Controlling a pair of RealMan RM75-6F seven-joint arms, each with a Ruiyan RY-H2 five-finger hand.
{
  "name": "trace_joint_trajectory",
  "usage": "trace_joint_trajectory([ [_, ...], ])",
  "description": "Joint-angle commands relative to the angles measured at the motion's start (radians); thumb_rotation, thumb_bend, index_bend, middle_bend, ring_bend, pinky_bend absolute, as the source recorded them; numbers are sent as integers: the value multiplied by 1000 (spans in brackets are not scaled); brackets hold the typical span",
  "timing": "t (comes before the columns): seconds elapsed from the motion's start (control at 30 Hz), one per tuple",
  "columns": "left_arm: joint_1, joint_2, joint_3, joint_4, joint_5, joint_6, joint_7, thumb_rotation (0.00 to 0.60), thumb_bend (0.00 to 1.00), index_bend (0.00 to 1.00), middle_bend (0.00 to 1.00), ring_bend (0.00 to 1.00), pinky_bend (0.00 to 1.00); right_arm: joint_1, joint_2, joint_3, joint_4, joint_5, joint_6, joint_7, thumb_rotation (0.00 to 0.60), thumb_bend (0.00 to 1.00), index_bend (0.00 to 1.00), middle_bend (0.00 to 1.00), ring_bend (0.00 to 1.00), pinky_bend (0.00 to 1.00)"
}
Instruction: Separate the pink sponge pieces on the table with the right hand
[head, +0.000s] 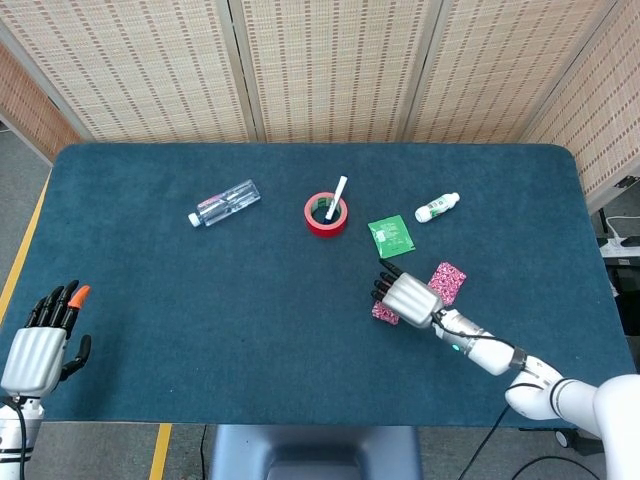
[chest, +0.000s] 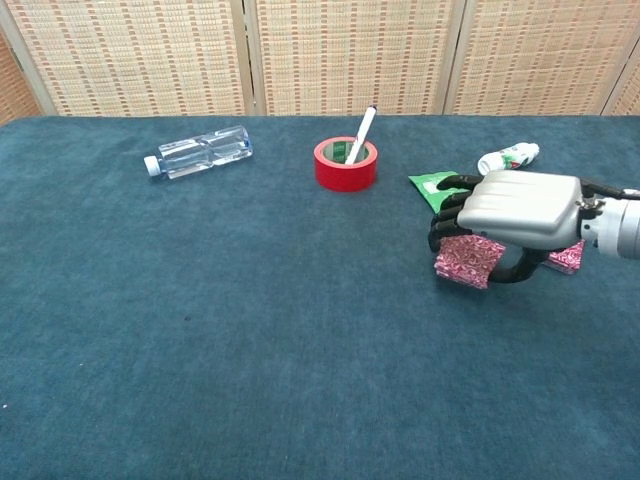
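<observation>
The place looked like a robotics lab or test room set up for recording, not a home. A broad counter (head: 150, 300) covered in dark teal felt filled the space, with folding woven-reed screens (head: 330, 65) standing close behind it as a plain backdrop. The floor beside it was grey, marked with a yellow tape line (head: 22, 255) along the counter's left edge. At the far right a white power strip with cables (head: 622, 245) lay on the floor. The scattered odd items, such as a red tape roll (head: 326, 214) and a plastic bottle (head: 224, 203), read as test props.
</observation>
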Motion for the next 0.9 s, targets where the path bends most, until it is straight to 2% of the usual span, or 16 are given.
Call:
trace_joint_trajectory([
  [0.03,0,1,1,-1,2,1,-1,600,523,0,0,0,142,1,-12,-4,8,-2,-4,-7,600,253,584,389,194,0],
  [0.1,1,1,1,-1,3,1,-1,600,523,0,0,0,142,0,-15,-4,10,-1,-4,-8,600,252,527,385,194,0],
  [0.17,0,-1,5,0,7,-1,2,600,524,0,0,0,142,-2,-24,-5,17,3,-9,-13,600,253,392,352,181,0],
  [0.27,-4,-2,7,-7,11,-6,12,600,524,0,0,0,142,-7,-16,-4,6,14,-13,-25,600,250,117,203,95,0],
  [0.33,-3,-1,7,-4,8,-8,10,600,524,0,0,0,142,-9,-2,-2,-13,26,-23,-38,600,246,24,138,49,0],
  [0.53,-2,-3,9,-1,14,-3,10,600,524,0,0,0,142,-18,39,5,-62,57,-39,-66,600,239,0,70,0,0],
  [0.73,-1,-5,8,0,14,-1,12,600,525,0,0,0,142,-35,92,15,-91,81,-22,-61,600,238,0,55,0,0],
  [0.9,1,-5,8,0,15,4,13,600,524,0,0,0,142,-53,143,2,-74,87,-16,-42,600,232,0,55,0,0],
])
